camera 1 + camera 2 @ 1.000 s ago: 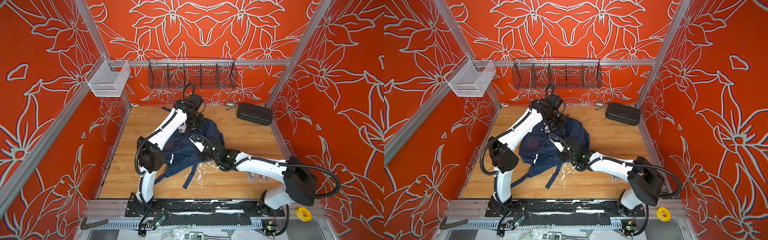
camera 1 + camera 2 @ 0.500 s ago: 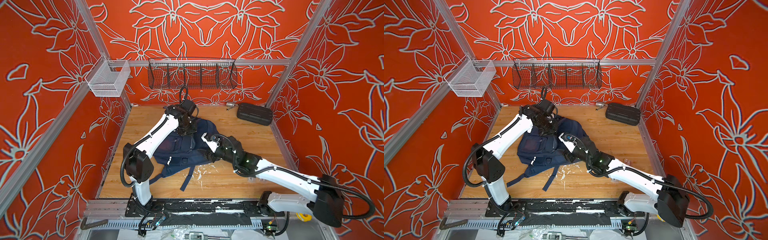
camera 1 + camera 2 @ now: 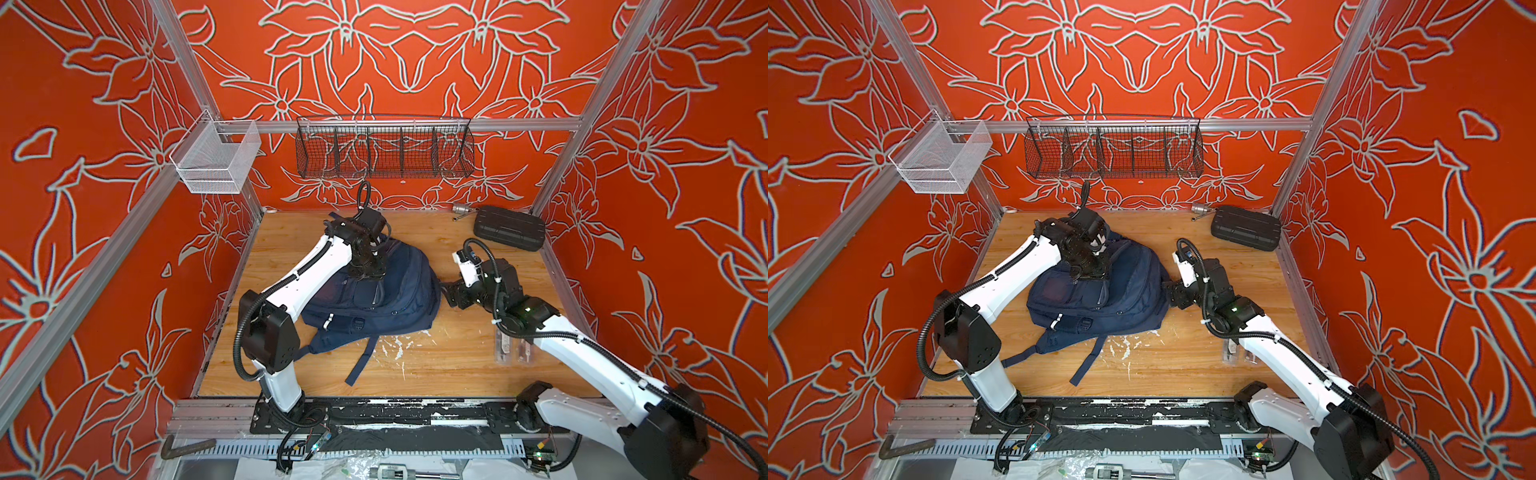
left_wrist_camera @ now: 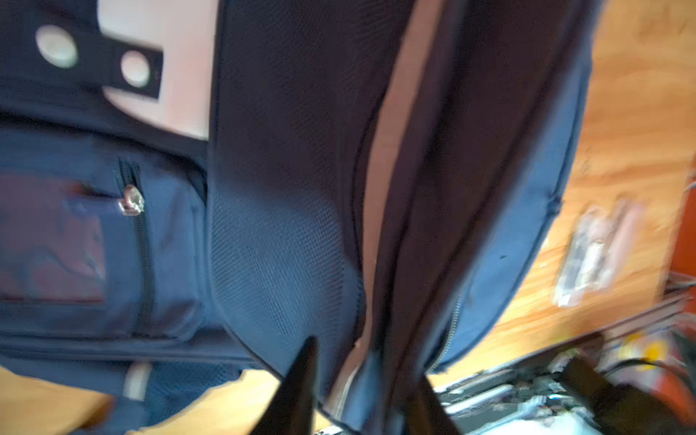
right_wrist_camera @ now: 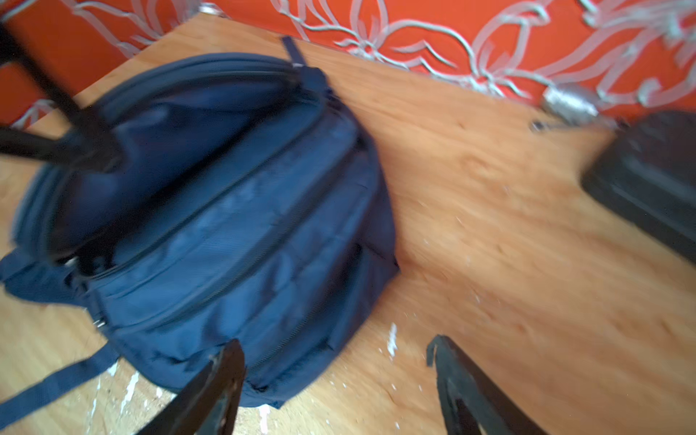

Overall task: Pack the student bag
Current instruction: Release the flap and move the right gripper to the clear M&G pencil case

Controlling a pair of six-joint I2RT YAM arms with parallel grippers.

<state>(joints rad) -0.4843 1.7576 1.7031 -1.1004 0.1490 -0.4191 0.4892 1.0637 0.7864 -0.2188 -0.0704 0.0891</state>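
The student bag [image 3: 386,299] [image 3: 1108,297], a navy backpack, lies on the wooden table with its straps trailing toward the front. My left gripper [image 3: 368,272] [image 3: 1091,272] points down at the bag's top edge. In the left wrist view the left gripper [image 4: 363,376] has its jaws parted, with the bag's [image 4: 282,188] zip rim and grey lining between them. My right gripper [image 3: 448,291] [image 3: 1168,291] sits just off the bag's right side. In the right wrist view the right gripper [image 5: 333,344] stands wide open beside a corner of the bag [image 5: 226,207], holding nothing.
A black ribbed hard case [image 3: 509,227] [image 3: 1246,227] and a small metal part [image 3: 460,209] lie at the back right. Clear packets [image 3: 513,351] [image 3: 1233,352] lie under the right arm. A black wire basket [image 3: 384,147] and a white mesh basket [image 3: 216,160] hang on the walls.
My right gripper has opened, let go of the bag and drawn back to the right. The left jaws have parted, and the bag has sagged lower onto the table.
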